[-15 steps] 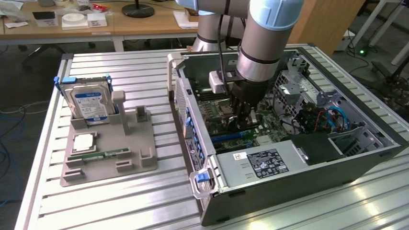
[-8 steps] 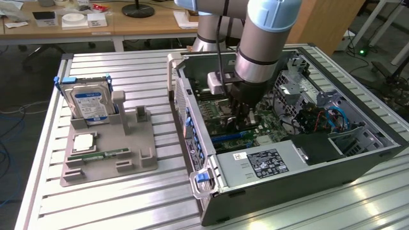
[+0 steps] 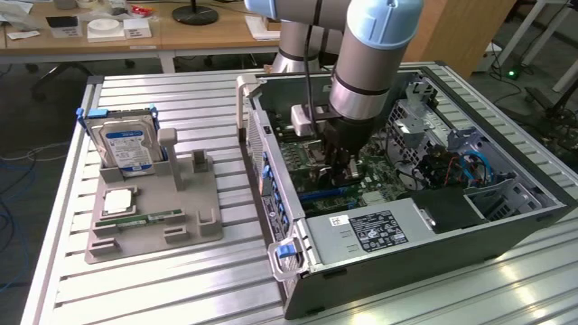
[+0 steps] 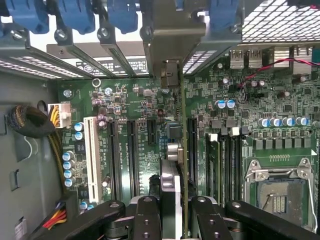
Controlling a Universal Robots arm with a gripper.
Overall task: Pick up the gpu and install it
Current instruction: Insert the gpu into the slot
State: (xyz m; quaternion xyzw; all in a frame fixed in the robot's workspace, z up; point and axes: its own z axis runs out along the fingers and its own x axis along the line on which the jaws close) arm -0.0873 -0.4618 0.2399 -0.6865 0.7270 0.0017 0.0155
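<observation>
— So, where is the gpu (image 4: 176,155) right now?

— In my gripper (image 4: 175,212), which is clamped on it with a finger against each flat face. I am holding it down inside the open computer case (image 3: 407,250), at the centre of the exterior view's frame, over the motherboard (image 4: 125,100).

— Why hold it on edge like that?

— I judge it is because the expansion slots (image 4: 131,155) are long and narrow. With the card standing on its long edge, it runs parallel to them. Its metal bracket end (image 4: 170,75) points at the row of rear openings with the blue latches (image 4: 75,15). I cannot tell whether the lower edge is touching a slot.

— What does it look like from your wrist?

— It is thin and seen edge-on: a dark body with a green board edge along one side, some silvery parts near my fingers and a grey bracket at the far end. I cannot see the fan face from here.

— And the rest?

— On the exterior view's left, well apart from the case, a grey holder (image 3: 153,233) sits on the slatted worktop (image 3: 181,291). The hard drive (image 3: 126,145) stands upright in it and the memory stick (image 3: 135,218) lies flat. Both are away from my arm.
</observation>
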